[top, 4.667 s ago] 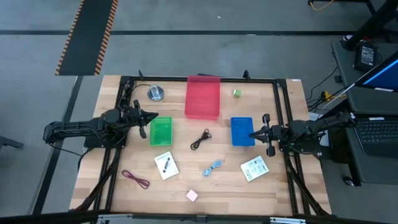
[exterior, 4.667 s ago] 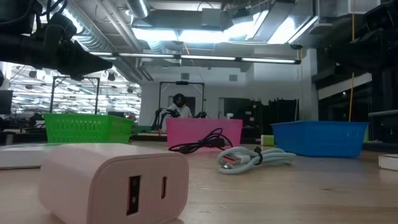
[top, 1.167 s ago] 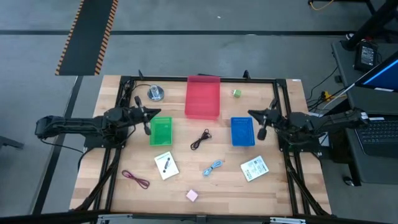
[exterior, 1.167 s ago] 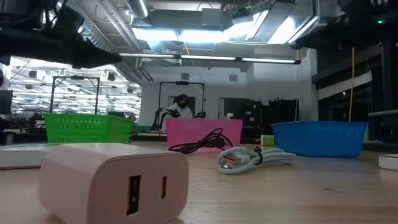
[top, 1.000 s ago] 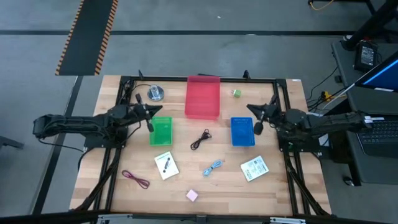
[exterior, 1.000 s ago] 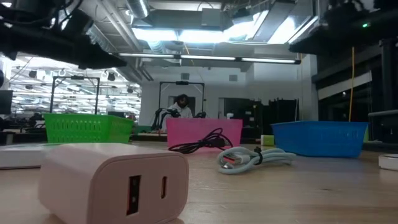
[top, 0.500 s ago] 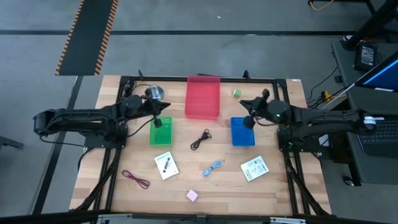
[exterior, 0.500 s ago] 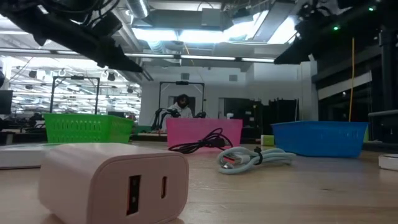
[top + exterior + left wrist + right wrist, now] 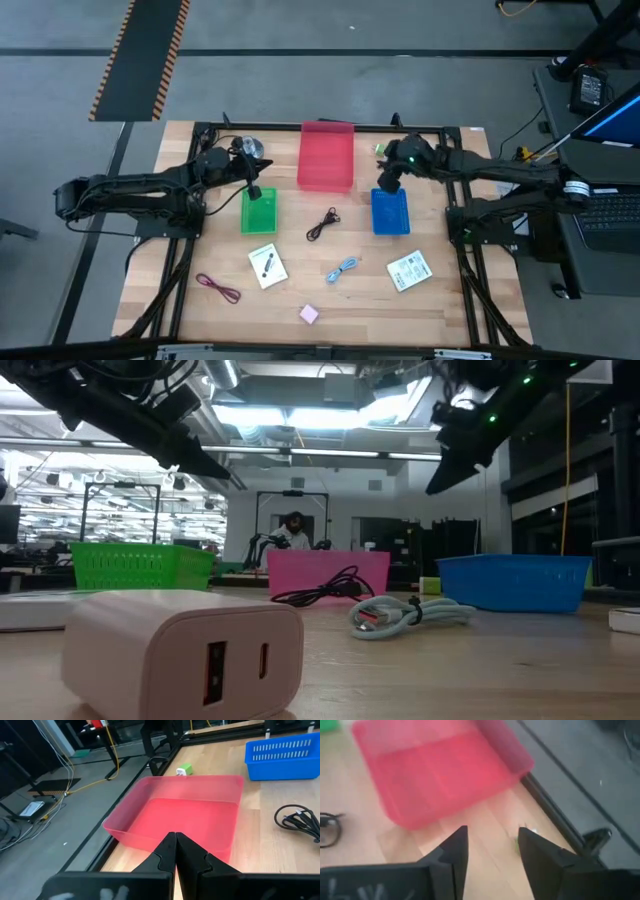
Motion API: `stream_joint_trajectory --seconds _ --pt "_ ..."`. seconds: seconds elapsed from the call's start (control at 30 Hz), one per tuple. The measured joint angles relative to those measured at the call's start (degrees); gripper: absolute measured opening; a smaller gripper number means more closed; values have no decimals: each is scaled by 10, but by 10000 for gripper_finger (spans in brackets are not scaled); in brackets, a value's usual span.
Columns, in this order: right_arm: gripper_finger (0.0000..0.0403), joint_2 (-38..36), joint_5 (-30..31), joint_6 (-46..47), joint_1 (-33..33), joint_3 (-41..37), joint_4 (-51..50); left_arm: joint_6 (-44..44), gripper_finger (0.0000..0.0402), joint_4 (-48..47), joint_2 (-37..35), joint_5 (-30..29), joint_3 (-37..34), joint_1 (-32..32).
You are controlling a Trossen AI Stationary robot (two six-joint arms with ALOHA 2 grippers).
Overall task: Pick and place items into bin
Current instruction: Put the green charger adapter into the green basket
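Lying loose: black cable [image 9: 322, 223], blue cable [image 9: 343, 268], pink cube [image 9: 308, 314]; left tool [image 9: 254, 192] clenched, right tool [image 9: 385, 185] released.

on the table [image 9: 170, 262], three bins sit in an arc: one at twelve o'clock [image 9: 326, 156], one at nine [image 9: 258, 211], one at three [image 9: 389, 212]. a coiled cable [image 9: 322, 223] lies between the side bins. a card [image 9: 267, 265] sits at seven, another card [image 9: 408, 271] at five, a second cable [image 9: 343, 268] between them. a third cable [image 9: 218, 288] lies at eight, a charger [image 9: 308, 314] at six.
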Motion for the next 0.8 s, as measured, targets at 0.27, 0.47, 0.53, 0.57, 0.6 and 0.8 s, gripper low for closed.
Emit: stream_joint_trajectory --seconds 0.27,0.47,0.53,0.57,0.6,0.8 --pt "195 57 -112 -32 -96 44 -46 1 3 0 0 0 0 0" --pt "204 103 -146 -66 -148 69 -69 0 3 0 0 0 0 0" --pt "204 122 -146 -74 -162 84 -84 0 3 0 0 0 0 0" --pt "204 132 -146 -73 -169 94 -88 0 3 0 0 0 0 0" --pt "204 142 -146 -72 -176 104 -92 0 3 0 0 0 0 0" --pt "204 215 -174 -85 -205 181 -174 -1 3 0 0 0 0 0"
